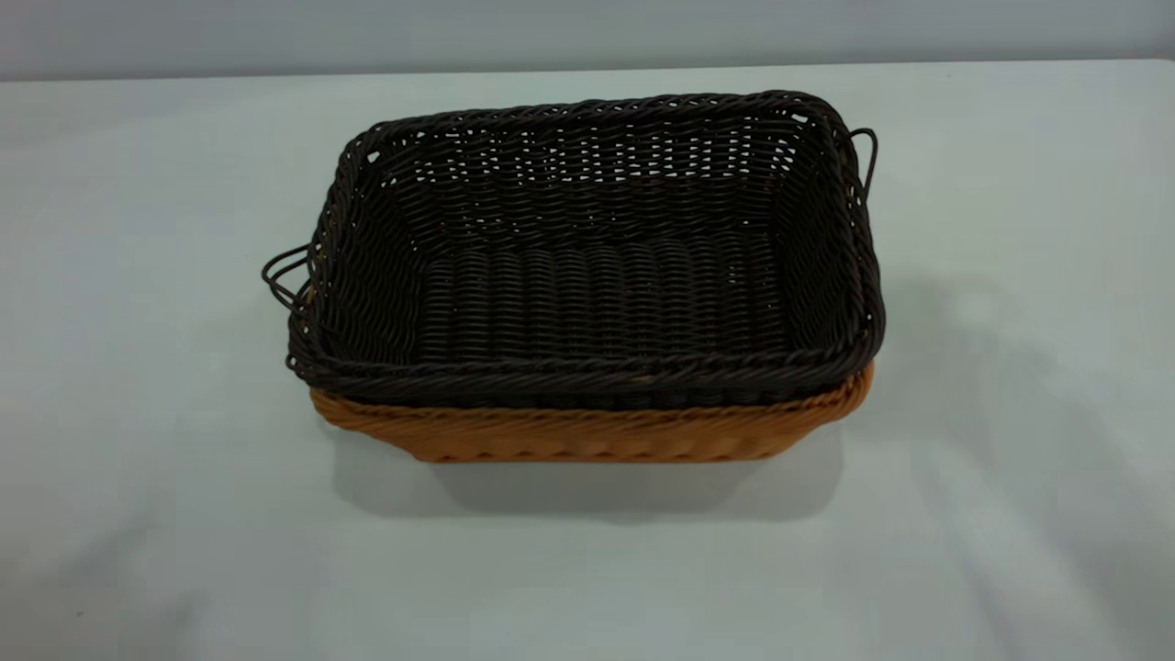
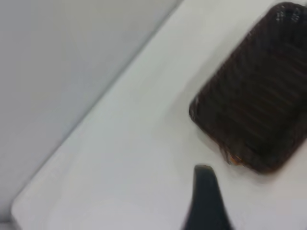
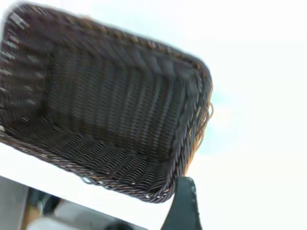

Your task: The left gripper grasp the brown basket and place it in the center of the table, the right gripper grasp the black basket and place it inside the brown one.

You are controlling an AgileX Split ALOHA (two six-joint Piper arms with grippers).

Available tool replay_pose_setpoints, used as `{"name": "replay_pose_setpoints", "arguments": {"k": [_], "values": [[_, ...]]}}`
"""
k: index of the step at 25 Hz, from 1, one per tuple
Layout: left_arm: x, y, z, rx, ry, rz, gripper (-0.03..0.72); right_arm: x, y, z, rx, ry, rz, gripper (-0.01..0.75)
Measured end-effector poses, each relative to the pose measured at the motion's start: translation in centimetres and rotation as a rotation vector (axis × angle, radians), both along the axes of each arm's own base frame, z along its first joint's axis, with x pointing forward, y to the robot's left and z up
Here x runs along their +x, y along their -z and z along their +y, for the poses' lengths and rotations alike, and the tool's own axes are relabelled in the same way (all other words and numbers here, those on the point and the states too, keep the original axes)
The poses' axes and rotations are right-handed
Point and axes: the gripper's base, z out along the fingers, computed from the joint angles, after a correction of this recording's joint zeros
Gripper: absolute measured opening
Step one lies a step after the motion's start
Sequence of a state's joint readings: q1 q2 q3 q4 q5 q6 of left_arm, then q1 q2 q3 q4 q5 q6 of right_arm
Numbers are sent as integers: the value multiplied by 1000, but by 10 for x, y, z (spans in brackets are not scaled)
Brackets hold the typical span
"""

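Exterior view: black basket [image 1: 597,275] nested in brown basket [image 1: 587,431], mid-table [image 1: 138,413]; open room all sides; hands' state untellable.

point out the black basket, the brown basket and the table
black basket [image 1: 597,303]: exterior view, on its woven floor
brown basket [image 1: 587,436]: exterior view, on its near wall below the black rim
table [image 1: 138,413]: exterior view, on bare top left of the baskets
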State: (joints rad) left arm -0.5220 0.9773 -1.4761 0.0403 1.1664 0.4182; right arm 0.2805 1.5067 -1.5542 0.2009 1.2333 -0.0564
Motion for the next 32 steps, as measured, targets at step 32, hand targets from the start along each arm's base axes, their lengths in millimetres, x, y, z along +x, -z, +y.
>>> {"name": "replay_pose_setpoints", "arguments": {"k": [32], "values": [[-84,222,38,-95,-261,489,467,-264,121,-90,-37,77,-337,551]]}}
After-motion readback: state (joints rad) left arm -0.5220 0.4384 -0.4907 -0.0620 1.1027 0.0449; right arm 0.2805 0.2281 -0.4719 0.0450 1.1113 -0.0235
